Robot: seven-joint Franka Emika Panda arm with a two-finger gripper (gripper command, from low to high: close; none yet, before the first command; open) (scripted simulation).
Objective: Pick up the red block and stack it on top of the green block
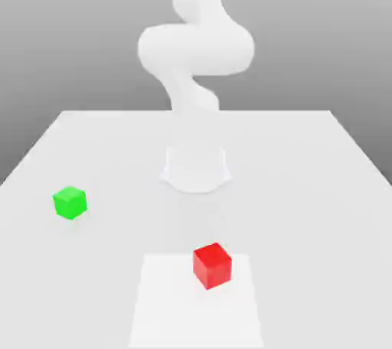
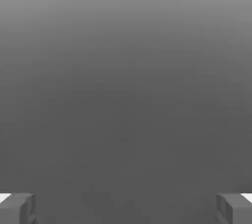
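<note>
Red block (image 1: 212, 265): one, a small matte cube resting flat on the worktop (image 1: 306, 187), on a paler square patch (image 1: 168, 301) near the front edge in the exterior view.
Green block (image 1: 70, 202): one, same kind of cube, resting on the worktop toward the exterior view's left, well apart from the red block and farther back.
Stack: not yet made; both cubes apart, nothing on top of either.
Arm (image 1: 195, 49): one, white, rising from a round base (image 1: 196, 167) behind the cubes, bent high above the worktop.
Exterior view: both cubes, worktop, base and arm.
Hand view: plain grey ground with two grey fingertips (image 2: 17, 208) at opposite edges.
Pincer (image 2: 126, 209): spread wide apart, nothing between the fingertips, touching nothing.
</note>
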